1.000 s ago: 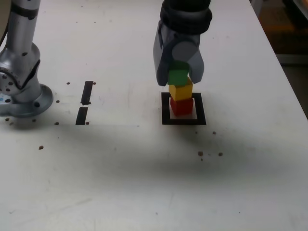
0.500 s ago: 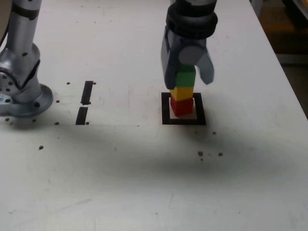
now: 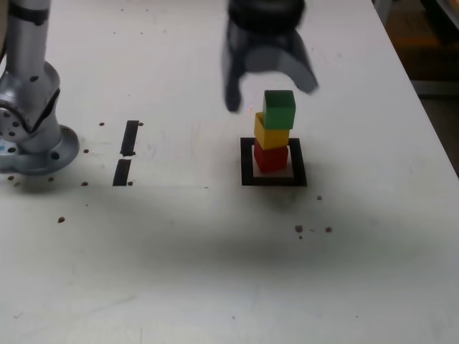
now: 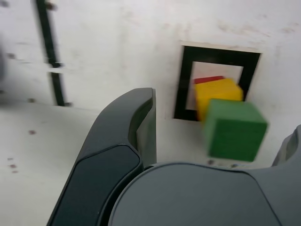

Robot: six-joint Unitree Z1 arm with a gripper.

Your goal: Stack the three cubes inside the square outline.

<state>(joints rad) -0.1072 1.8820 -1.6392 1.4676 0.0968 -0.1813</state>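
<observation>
Lifted off the stack since a second ago, the gripper (image 3: 269,82) now hangs at the frame's upper centre with its smooth grey fingers (image 3: 232,89) spread wide, holding nothing. Below, right of centre, the matte green cube (image 3: 279,109) tops the yellow cube (image 3: 271,135) and red cube (image 3: 270,158) inside the black-tape square outline (image 3: 247,161) on the white table (image 3: 215,251), slightly staggered.

White speckled tabletop (image 3: 215,272) fills frame; two short black tape strips (image 3: 126,152) left of centre; dim brownish floor (image 3: 430,50) upper right.
</observation>
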